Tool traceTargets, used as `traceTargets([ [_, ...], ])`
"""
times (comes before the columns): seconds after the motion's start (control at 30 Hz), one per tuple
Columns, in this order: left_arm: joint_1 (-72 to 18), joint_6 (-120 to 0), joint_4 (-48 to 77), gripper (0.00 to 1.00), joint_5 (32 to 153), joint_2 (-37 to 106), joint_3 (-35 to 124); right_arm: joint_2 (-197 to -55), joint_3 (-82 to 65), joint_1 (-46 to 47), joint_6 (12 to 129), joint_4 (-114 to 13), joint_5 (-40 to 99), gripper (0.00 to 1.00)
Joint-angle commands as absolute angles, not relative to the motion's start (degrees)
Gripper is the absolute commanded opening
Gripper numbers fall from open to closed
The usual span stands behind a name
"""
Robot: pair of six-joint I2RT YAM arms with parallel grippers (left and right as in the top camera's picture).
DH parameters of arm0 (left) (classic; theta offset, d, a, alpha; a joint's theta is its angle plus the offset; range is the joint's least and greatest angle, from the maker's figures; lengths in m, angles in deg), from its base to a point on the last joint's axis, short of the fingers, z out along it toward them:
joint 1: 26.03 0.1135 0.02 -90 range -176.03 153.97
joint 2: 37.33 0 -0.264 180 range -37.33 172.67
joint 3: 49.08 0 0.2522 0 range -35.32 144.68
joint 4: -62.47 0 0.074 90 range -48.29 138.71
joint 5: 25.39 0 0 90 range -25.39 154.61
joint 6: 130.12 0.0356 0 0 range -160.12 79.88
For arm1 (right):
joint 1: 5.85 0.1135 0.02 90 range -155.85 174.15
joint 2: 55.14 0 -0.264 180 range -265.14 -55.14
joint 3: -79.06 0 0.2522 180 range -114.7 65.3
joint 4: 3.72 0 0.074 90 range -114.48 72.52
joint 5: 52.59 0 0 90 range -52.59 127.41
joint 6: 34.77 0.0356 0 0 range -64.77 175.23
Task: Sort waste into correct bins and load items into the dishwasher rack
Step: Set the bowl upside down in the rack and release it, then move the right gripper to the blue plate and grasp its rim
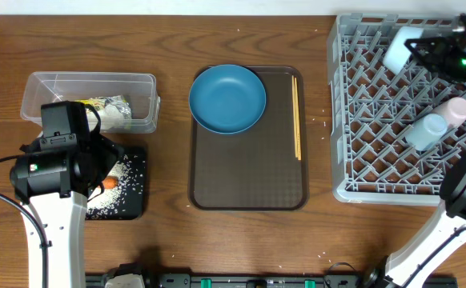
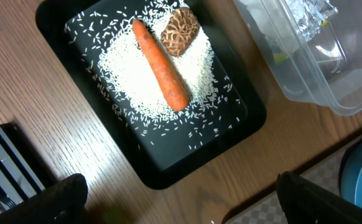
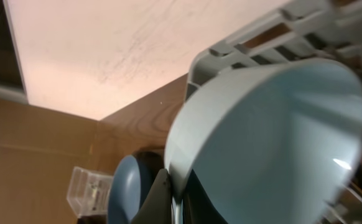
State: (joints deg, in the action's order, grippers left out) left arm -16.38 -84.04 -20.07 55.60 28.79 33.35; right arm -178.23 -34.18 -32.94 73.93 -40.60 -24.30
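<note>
Overhead, the right gripper [image 1: 415, 48] is out over the far corner of the dishwasher rack [image 1: 353, 188], closed on the small light blue bowl [image 1: 399, 46]; the light blue cup [image 1: 423, 130] and the pale pink cup [image 1: 457, 110] already lie among the pegs nearer the middle; the dark blue dish [image 1: 227, 98] and the chopsticks [image 1: 297, 120] are on the brown serving tray [image 1: 249, 176], not yet loaded; the left arm [image 1: 53, 172] hangs over the black tray [image 1: 133, 204], with the clear tub [image 1: 89, 80] and its snack wrapper [image 1: 109, 108] just beyond. From the left wrist, the left gripper [image 2: 184, 196] stands wide open and holds nothing; below it the carrot [image 2: 160, 64] lies across the rice [image 2: 131, 81] with the brown lump [image 2: 179, 31] touching its upper end, all inside the black tray, so the waste looks sorted. From the right wrist, the fingers [image 3: 162, 196] pinch the bowl's rim, the bowl tilted with its hollow towards the camera and the rack's grey lattice behind it (whether it touches the pegs I cannot tell). The step in hand looks to be loading the bowl; the next move likely calls for lowering it between pegs in a free part of the rack, clear of the two cups, then letting go; the dish and chopsticks would follow.
</note>
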Motion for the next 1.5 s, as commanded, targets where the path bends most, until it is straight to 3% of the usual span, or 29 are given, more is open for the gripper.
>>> traceTargets([
  [0.0,-16.1,-85.0,-20.3,0.98,54.9,28.9,33.2,-179.4,-34.7,-34.6,74.5,-41.7,-23.0,0.01],
  [0.1,-16.1,-85.0,-20.3,0.98,54.9,28.9,33.2,-179.2,-34.7,-35.3,74.5,-42.8,-22.7,0.03],
  [0.2,-16.1,-85.0,-20.3,0.98,54.9,28.9,33.2,-178.4,-34.8,-36.0,74.5,-44.6,-21.7,0.19],
  [0.27,-16.1,-85.0,-20.3,0.98,54.9,28.9,33.2,-177.1,-34.9,-36.2,74.8,-47.2,-19.4,0.35],
  [0.5,-16.1,-85.0,-20.3,0.98,54.9,28.9,33.2,-166.1,-34.9,-36.5,74.8,-59.0,0.5,0.35],
  [0.63,-16.1,-85.0,-20.3,0.98,54.9,28.9,33.2,-157.2,-34.9,-36.3,74.7,-63.0,9.5,0.52],
  [0.8,-16.1,-85.0,-20.3,0.98,54.9,28.9,33.2,-146.4,-34.9,-33.3,74.6,-64.6,11.7,0.52],
  [1.13,-16.1,-85.0,-20.3,0.98,54.9,28.9,33.2,-139.1,-34.9,-9.5,71.2,-64.2,16.7,0.58],
  [1.47,-16.1,-85.0,-20.3,0.98,54.9,28.9,33.2,-157.5,-34.9,19.8,59.3,-55.9,27.6,0.61],
])
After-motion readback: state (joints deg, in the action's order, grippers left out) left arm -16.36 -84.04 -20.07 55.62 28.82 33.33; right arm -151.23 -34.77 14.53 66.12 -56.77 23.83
